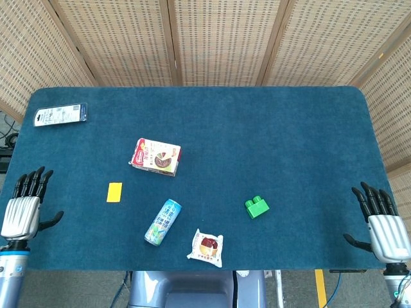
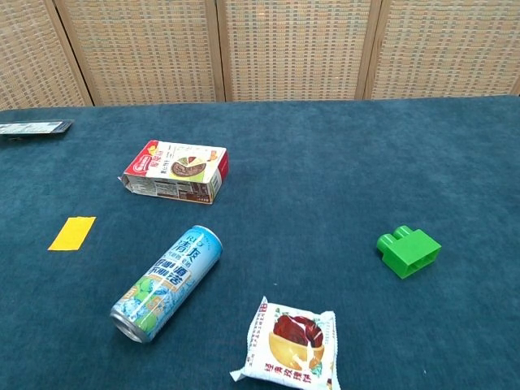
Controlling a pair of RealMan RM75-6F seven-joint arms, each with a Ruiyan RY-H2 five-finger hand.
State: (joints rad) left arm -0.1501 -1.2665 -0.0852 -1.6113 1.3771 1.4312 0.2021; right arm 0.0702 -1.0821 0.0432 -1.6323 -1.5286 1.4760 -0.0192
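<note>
My left hand (image 1: 24, 208) hovers at the table's front left corner, fingers spread, holding nothing. At the front right corner my right hand (image 1: 382, 224) is likewise spread and empty. Neither hand shows in the chest view. On the blue cloth lie a red and white carton (image 1: 156, 156) (image 2: 175, 171), a yellow card (image 1: 114, 192) (image 2: 71, 233), a blue drink can (image 1: 163, 222) (image 2: 166, 283) on its side, a snack packet (image 1: 206, 247) (image 2: 291, 344) and a green block (image 1: 257, 206) (image 2: 408, 250). The yellow card is the nearest thing to my left hand; the green block is nearest my right.
A flat blister pack (image 1: 61, 115) (image 2: 34, 127) lies at the far left corner of the table (image 1: 282, 135). Woven screen panels (image 1: 225, 38) stand behind the table. A wide bare stretch of cloth spans the right half.
</note>
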